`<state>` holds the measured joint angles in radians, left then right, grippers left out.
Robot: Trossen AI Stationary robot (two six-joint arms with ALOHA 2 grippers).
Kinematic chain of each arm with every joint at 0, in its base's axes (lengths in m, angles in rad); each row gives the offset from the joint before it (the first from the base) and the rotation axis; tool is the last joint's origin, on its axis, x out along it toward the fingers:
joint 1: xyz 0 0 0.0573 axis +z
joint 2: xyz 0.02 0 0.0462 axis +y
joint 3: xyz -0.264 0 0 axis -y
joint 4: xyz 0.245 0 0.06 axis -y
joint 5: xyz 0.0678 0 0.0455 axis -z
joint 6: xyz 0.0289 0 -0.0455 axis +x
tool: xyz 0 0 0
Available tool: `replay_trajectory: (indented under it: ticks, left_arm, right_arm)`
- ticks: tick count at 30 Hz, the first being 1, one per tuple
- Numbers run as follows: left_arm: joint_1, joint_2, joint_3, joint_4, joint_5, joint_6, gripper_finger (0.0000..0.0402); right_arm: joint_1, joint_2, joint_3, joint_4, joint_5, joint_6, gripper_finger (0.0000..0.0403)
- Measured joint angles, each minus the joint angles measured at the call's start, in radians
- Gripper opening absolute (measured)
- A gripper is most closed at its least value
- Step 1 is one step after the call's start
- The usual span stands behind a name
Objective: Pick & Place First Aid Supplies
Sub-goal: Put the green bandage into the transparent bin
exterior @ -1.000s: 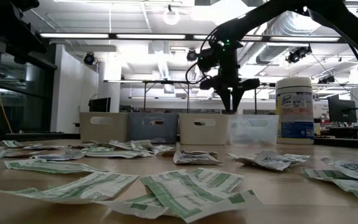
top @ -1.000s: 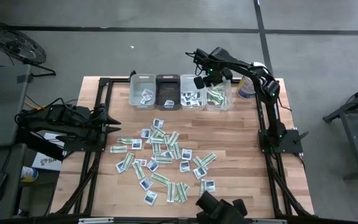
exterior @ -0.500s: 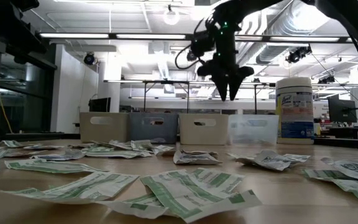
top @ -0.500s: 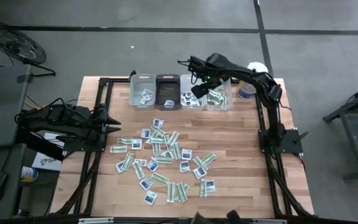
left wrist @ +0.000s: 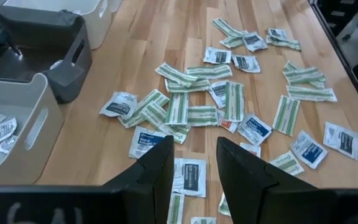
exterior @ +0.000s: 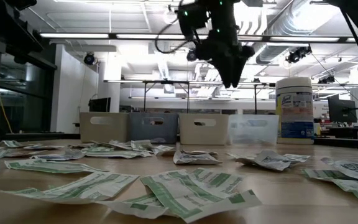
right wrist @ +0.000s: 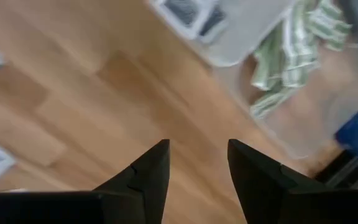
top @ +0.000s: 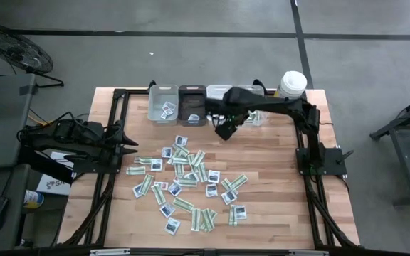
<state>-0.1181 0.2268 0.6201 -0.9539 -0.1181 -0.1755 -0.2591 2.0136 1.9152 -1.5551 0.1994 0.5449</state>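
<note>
Below the empty, released right gripper (top: 223,132) lies bare counter (top: 276,153); drop squarely onto one lone packet (top: 211,190), avoiding overlaps.

Bare wood lies between the bins (top: 192,104) and scattered packets (top: 187,181).

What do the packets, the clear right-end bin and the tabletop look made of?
Packets: probably thin matte paper, as they lie flat with creased, curling edges. Right-end bin: likely clear, slightly frosted plastic, since the green-striped strips inside show through its wall. Tabletop: wood planks, seemingly smooth-finished, with visible grain and joins.
</note>
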Motion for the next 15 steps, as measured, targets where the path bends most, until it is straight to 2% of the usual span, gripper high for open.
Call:
replay_trajectory:
  ticks: [7, 15]
  left_arm:
    - [0.0, 0.0, 0.0, -0.017, 0.038, 0.04, 0.0119]
    - [0.0, 0.0, 0.0, -0.053, 0.048, 0.063, 0.0119]
  right_arm:
    - [0.142, -0.002, -0.011, 0.032, -0.035, 0.147, 0.0156]
    - [0.317, -0.026, -0.213, 0.21, -0.183, 0.318, 0.0156]
